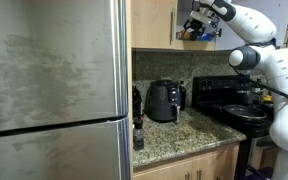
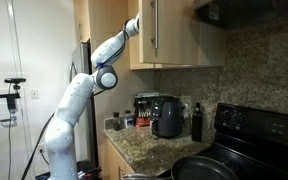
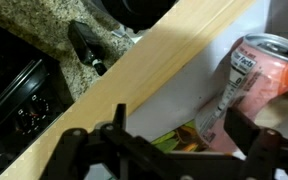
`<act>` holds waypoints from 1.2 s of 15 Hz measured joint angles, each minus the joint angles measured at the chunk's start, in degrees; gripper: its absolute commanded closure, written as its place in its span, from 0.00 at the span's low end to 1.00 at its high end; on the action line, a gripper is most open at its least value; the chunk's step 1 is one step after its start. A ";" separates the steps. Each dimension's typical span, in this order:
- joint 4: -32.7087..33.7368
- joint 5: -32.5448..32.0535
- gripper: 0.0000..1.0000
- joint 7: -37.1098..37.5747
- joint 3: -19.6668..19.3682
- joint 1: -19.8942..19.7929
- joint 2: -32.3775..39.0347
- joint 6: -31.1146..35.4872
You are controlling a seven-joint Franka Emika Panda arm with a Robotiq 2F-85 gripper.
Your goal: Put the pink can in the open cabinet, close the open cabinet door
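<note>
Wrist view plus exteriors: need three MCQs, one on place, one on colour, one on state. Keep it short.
1. Relative to the cabinet, the pink can is:
A. below it
B. inside it, on the white interior
C. on top of it

2. The air fryer is:
A. black
B. white
C. red

3. The gripper is:
A. shut on the can
B. shut, empty
C. open, holding nothing

Answers:
1 B: the wrist view shows the can beyond the wooden edge, against the white inside.
2 A: its body reads dark black in both exterior views.
3 C: the fingers are spread wide and do not clamp the can.
</note>
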 measured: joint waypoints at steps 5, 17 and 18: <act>0.13 -11.52 0.00 -2.23 -4.85 1.57 -4.87 -11.41; 0.62 -17.86 0.00 -15.82 -8.63 0.77 -24.98 -33.30; 0.62 -14.20 0.00 -14.89 -8.90 -0.43 -26.09 -32.75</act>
